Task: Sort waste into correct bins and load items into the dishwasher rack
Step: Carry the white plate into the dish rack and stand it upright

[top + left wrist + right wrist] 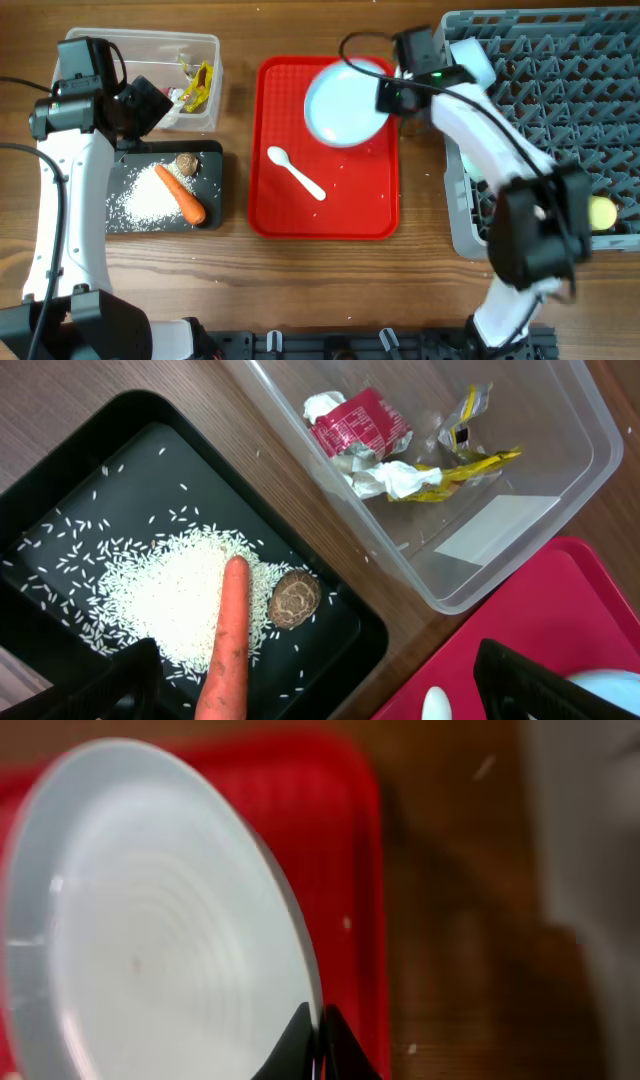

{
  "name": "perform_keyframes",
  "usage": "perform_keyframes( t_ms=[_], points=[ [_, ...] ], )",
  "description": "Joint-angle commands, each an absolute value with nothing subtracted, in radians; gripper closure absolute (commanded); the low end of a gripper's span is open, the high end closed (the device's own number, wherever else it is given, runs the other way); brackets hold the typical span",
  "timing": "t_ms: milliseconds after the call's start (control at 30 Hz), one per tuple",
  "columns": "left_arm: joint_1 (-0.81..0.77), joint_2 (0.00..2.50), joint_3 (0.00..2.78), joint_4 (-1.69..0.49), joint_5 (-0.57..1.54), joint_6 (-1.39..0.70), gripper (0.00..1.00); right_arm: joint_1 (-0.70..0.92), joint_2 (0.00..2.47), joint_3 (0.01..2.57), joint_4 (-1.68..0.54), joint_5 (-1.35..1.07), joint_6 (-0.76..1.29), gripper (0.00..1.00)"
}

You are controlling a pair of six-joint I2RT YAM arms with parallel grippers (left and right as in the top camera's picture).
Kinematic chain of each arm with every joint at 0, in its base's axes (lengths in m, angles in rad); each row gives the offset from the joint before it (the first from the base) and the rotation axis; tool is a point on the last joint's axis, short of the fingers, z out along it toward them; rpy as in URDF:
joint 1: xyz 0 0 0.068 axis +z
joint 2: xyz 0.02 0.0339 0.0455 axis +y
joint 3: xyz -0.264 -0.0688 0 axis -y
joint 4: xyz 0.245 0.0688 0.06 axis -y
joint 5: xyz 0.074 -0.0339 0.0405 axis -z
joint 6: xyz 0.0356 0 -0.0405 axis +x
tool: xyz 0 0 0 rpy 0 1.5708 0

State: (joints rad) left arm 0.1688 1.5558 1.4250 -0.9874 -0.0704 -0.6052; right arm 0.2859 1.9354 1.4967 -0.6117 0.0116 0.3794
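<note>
plate: pale blue plate (345, 100) sits over the 1 o'clock corner of the red tray (285, 215), and the rack (560, 80) is off at its 3 o'clock.
right fingers: the right fingers (296, 1045) are pinched shut on the plate's thin rim, on its rack side.
left fingers: the left fingers (540, 680) are spread wide with nothing in them, hanging over the black bin (60, 470) and the clear tub (590, 420).
lifted?: the wrist view is blurry. The plate looks tipped up, but I can't tell if it's clear of the tray.
handling: I'd guess it's stiff, slick and chippable, and light enough for a rim grab. It'll want to swing on that pinch, so go slow into the pegs.
leftovers: the spoon (297, 172) lies on the tray at the plate's 7 o'clock.
</note>
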Motion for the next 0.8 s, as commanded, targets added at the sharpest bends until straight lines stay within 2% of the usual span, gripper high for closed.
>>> perform_keyframes(
  t_ms=[0, 100, 167, 233, 300, 433, 633, 767],
  points=[
    [0.173, 1.551, 1.427, -0.985, -0.08, -0.618, 0.0, 0.281, 1.687, 1.522, -0.586, 0.298, 0.358, 0.96],
    [0.173, 1.551, 1.427, -0.985, -0.08, -0.618, 0.0, 0.279, 1.541, 1.521, -0.504, 0.682, 0.258, 0.96],
    [0.173, 1.551, 1.427, -0.985, -0.08, -0.618, 0.0, 0.259, 1.493, 1.521, -0.386, 0.913, 0.098, 0.96],
    [0.173, 1.551, 1.427, -0.985, -0.08, -0.618, 0.0, 0.219, 1.486, 1.521, -0.262, 1.004, -0.134, 0.96],
    [0.173, 1.551, 1.427, -0.985, -0.08, -0.618, 0.0, 0.176, 1.488, 1.519, -0.182, 1.006, -0.289, 0.96],
    [0.173, 1.551, 1.427, -0.985, -0.08, -0.618, 0.0, 0.066, 1.495, 1.518, -0.133, 0.956, -0.468, 0.96],
    [0.173, 1.551, 1.427, -0.985, -0.08, -0.618, 0.0, -0.074, 1.55, 1.516, -0.316, 0.727, -0.787, 0.96],
    [0.173, 1.551, 1.427, -0.985, -0.08, -0.618, 0.0, -0.113, 1.61, 1.504, -0.348, 0.601, -0.899, 0.96]
  ],
)
